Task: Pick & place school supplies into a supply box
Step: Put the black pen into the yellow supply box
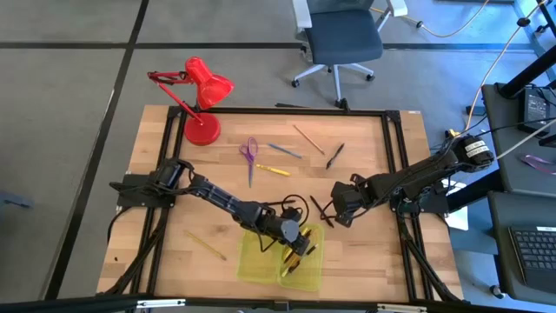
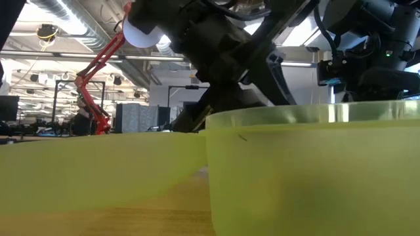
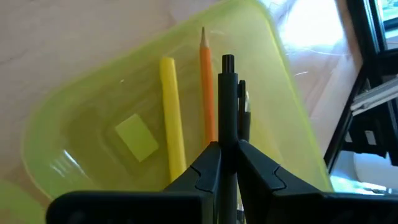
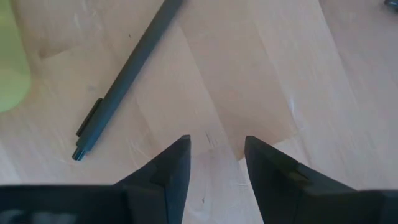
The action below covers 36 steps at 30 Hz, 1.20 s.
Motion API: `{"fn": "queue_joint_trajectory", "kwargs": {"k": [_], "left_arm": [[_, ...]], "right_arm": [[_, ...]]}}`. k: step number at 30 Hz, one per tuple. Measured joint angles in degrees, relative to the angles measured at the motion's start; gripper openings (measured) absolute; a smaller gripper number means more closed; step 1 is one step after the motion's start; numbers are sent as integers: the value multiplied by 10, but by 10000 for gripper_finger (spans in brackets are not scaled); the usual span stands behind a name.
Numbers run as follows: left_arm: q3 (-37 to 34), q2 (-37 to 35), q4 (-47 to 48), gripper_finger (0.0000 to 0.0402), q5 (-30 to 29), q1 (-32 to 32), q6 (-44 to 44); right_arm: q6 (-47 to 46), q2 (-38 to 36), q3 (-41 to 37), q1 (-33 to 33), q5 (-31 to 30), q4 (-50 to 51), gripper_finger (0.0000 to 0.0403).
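Observation:
The supply box (image 1: 261,261) lies open near the table's front edge, two yellow-green halves side by side. My left gripper (image 1: 300,246) hangs over its right half, shut on a black pen (image 3: 227,93). In that half lie a yellow pen (image 3: 171,118), an orange pencil (image 3: 206,93), another black pen (image 3: 244,112) and a small yellow block (image 3: 137,138). My right gripper (image 1: 334,213) stands open just right of the box, above bare wood, with a black pen (image 4: 124,74) lying beside it. My left gripper pinches the black pen's barrel (image 3: 227,134) between its two fingers. The pen runs along the fingers and sticks out ahead of them, slanting down into the box's right half. Whether its far end (image 3: 227,61) touches the box floor I cannot tell.
Farther back on the table lie purple-handled scissors (image 1: 250,152), a blue pencil (image 1: 284,150), a yellow pen (image 1: 274,170), a tan pencil (image 1: 307,138) and a black pen (image 1: 335,156). A yellow pencil (image 1: 205,245) lies left of the box. A red desk lamp (image 1: 201,96) stands at the far left corner.

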<state>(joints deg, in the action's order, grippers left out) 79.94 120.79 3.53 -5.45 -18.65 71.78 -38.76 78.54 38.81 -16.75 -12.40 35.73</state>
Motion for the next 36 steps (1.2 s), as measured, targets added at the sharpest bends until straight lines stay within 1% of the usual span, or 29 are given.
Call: {"fn": "queue_joint_trajectory", "kwargs": {"k": [6, 12, 15, 19, 22, 25, 27, 29, 33, 36], "left_arm": [[0, 0, -21, 50, 1, 0, -26], [0, 0, -21, 73, 9, 1, -17], [0, 0, -24, 90, 9, 1, -16], [0, -17, -29, 109, 16, 9, -74], [0, -47, -7, 115, 16, 20, -143], [0, -82, 58, 118, 4, 31, -206], [0, -109, 117, 118, -2, 39, -245], [0, -136, 189, 117, -24, 43, -277], [0, -184, 287, 114, -133, 39, -327], [0, -215, 357, 116, -194, 31, -357]], "right_arm": [[3, 0, 0, 0, 0, 0, 155], [-2, 0, 0, 0, 4, -3, 155], [-19, 0, 0, 0, 4, -13, 155], [-13, 0, 0, 0, 7, -46, 155], [-1, 0, 0, 0, 39, -59, 155], [-24, 0, 0, -1, 73, -79, 155], [-45, 1, 0, -1, 80, -93, 155], [-44, 1, 0, -5, 79, -96, 155], [-42, 1, 0, -17, 80, -99, 155], [-47, 2, 0, -26, 80, -106, 155]]}}
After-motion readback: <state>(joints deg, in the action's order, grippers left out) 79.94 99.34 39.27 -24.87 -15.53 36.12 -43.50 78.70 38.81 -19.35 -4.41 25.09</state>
